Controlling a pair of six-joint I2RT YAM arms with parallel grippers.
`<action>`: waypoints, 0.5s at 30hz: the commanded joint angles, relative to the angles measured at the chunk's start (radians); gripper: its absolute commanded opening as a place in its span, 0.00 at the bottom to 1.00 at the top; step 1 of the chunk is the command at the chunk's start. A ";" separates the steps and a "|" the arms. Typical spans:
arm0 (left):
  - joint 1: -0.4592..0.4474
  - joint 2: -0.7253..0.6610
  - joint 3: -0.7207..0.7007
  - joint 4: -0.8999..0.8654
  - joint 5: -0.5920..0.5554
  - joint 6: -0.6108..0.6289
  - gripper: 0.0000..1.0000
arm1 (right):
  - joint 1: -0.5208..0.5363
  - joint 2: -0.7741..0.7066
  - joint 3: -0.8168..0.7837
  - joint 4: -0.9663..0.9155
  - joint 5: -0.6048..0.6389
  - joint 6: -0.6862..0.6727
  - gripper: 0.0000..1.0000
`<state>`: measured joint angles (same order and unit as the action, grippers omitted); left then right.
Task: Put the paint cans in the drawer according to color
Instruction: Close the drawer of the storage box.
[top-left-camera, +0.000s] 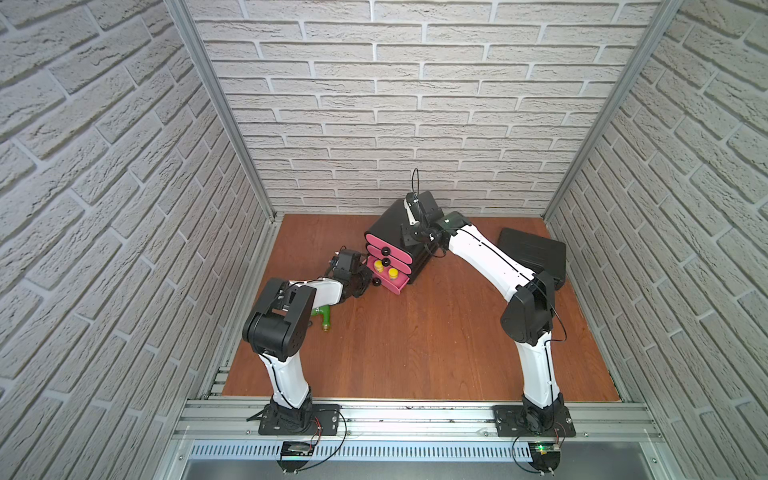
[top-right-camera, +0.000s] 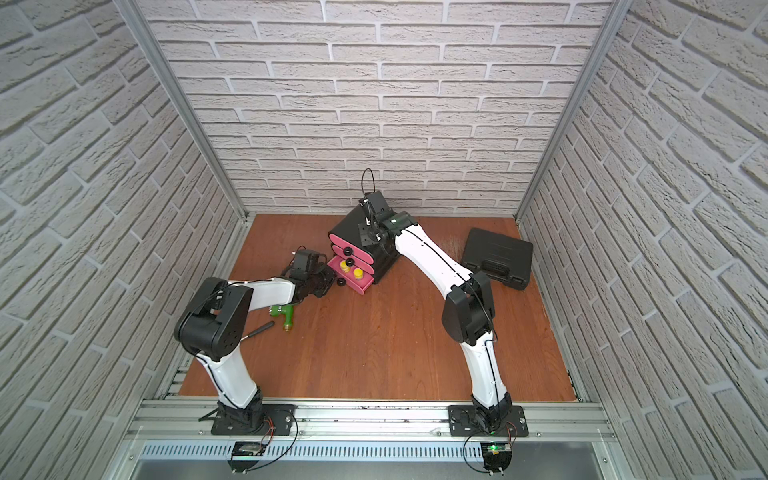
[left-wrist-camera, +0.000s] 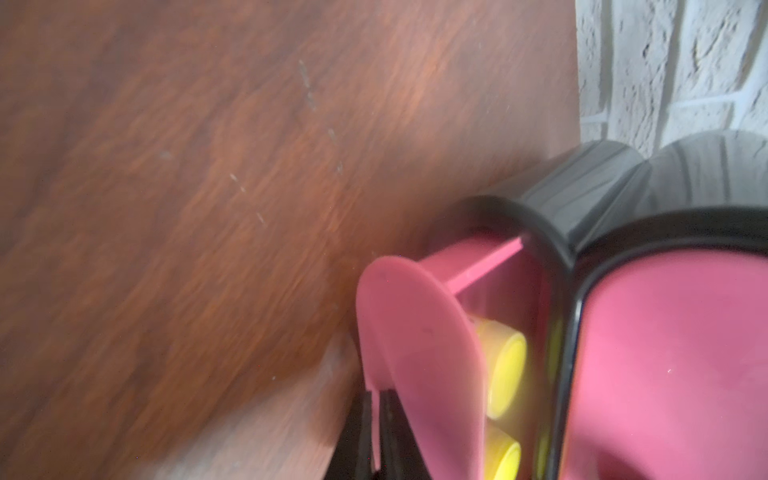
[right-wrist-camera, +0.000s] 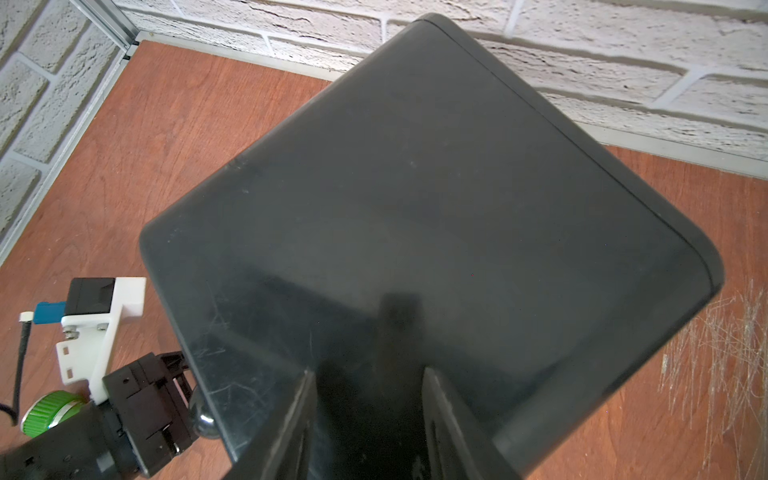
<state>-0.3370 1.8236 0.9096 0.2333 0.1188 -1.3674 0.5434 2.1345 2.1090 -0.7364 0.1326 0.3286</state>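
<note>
The black drawer cabinet (top-left-camera: 388, 222) (top-right-camera: 347, 226) (right-wrist-camera: 415, 187) stands at the back of the wooden floor. Its two upper pink drawers are closed and its bottom drawer (top-left-camera: 395, 287) (left-wrist-camera: 415, 332) is pulled out. Two yellow paint cans (top-left-camera: 378, 265) (top-left-camera: 393, 273) (left-wrist-camera: 505, 374) sit inside that drawer. My left gripper (top-left-camera: 368, 282) (left-wrist-camera: 376, 395) is shut and holds nothing. Its tips rest against the open drawer's front, beside its ball knob (top-left-camera: 376, 282) (right-wrist-camera: 203, 415). My right gripper (top-left-camera: 409, 241) (right-wrist-camera: 368, 374) rests on the cabinet's top, open with nothing between its fingers.
A green T-shaped piece (top-left-camera: 324, 316) (top-right-camera: 284, 313) lies under my left forearm, and a thin black tool (top-right-camera: 259, 328) lies beside it. A flat black case (top-left-camera: 534, 253) sits at the right wall. Brick walls close in three sides.
</note>
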 joint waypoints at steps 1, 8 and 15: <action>-0.009 0.035 0.021 0.091 -0.015 -0.045 0.11 | -0.011 0.041 -0.057 -0.158 -0.032 0.014 0.47; -0.020 0.067 0.034 0.177 -0.030 -0.110 0.11 | -0.013 0.039 -0.058 -0.170 -0.030 0.009 0.47; -0.034 0.114 0.084 0.203 -0.033 -0.133 0.11 | -0.014 0.041 -0.067 -0.170 -0.033 0.011 0.46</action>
<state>-0.3614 1.9152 0.9665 0.3676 0.0982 -1.4792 0.5426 2.1326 2.1033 -0.7368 0.1314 0.3260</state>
